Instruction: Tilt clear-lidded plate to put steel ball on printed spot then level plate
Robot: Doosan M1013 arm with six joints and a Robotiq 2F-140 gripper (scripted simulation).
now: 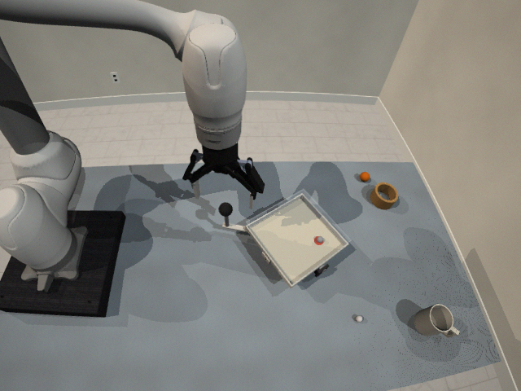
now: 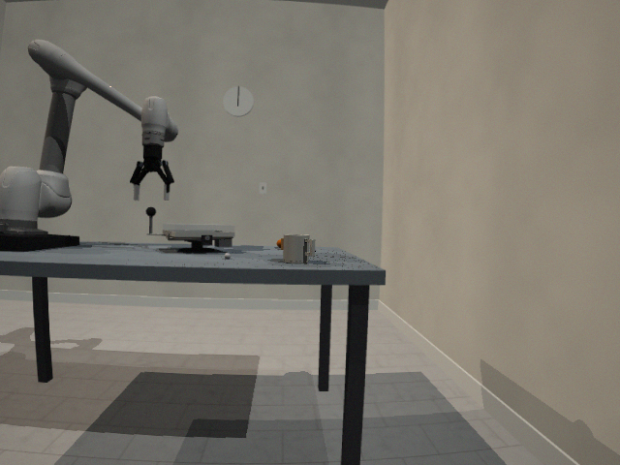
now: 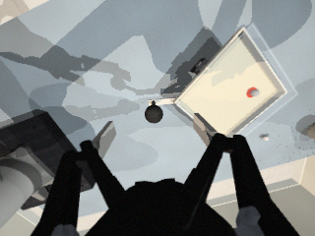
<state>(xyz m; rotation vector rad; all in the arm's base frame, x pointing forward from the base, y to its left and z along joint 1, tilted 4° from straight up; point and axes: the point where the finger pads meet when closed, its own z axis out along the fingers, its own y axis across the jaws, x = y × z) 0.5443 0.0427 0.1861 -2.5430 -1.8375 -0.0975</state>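
Observation:
The square cream plate point(image 1: 296, 237) with a clear lid sits mid-table on a small stand and looks level in the side view point(image 2: 199, 232). The steel ball point(image 1: 319, 239) rests on the red printed spot point(image 1: 317, 241); both show in the wrist view point(image 3: 252, 91). A black knob point(image 1: 225, 208) on a short stalk stands at the plate's left corner; it also shows in the side view point(image 2: 150, 211) and the wrist view point(image 3: 154, 113). My gripper point(image 1: 222, 196) point(image 2: 149, 192) is open and empty, hanging clear above the knob.
An orange ball point(image 1: 364, 176) and a brown ring point(image 1: 383, 195) lie at the back right. A small white ball point(image 1: 358, 318) and an upright grey mug point(image 1: 435, 320) lie at the front right. None touches the plate. The arm's black base plate point(image 1: 63, 261) is at the left.

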